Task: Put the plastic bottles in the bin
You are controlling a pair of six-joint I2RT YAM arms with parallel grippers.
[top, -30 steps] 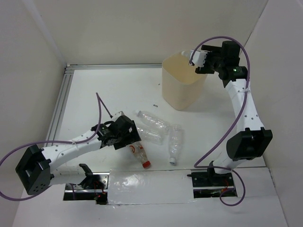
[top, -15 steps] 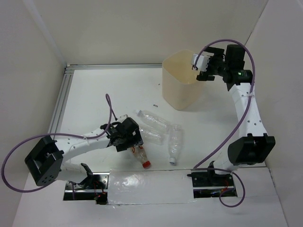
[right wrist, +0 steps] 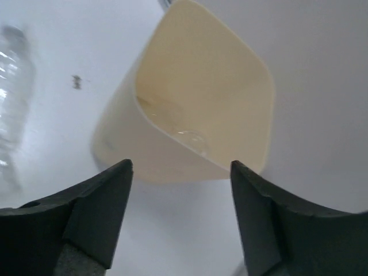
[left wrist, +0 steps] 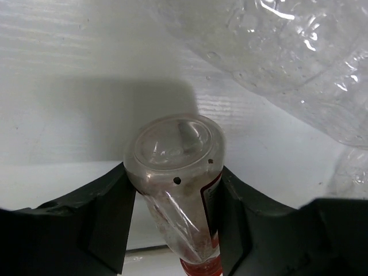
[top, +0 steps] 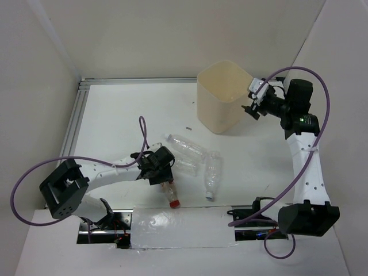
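Note:
A short clear bottle with a red cap [top: 171, 194] lies on the white table, and my left gripper [top: 163, 174] is shut on its body. In the left wrist view its base [left wrist: 175, 152] faces the camera between my two fingers [left wrist: 109, 218]. Three more clear plastic bottles lie just to the right. The cream bin [top: 221, 112] stands at the back. My right gripper [top: 253, 102] hangs open and empty beside the bin's right rim. Through its jaws I see the bin [right wrist: 167, 155] with a clear bottle [right wrist: 192, 140] inside.
An aluminium rail [top: 75, 121] runs along the table's left side, and white walls close in on the left, back and right. A clear plastic sheet [top: 178, 227] covers the near edge between the arm bases. A small dark mark [top: 188, 127] sits on the table left of the bin.
My left gripper has come down over the red-capped bottle and shut on it. My right gripper has moved toward the near edge, from the bin's back right corner to beside its rim.

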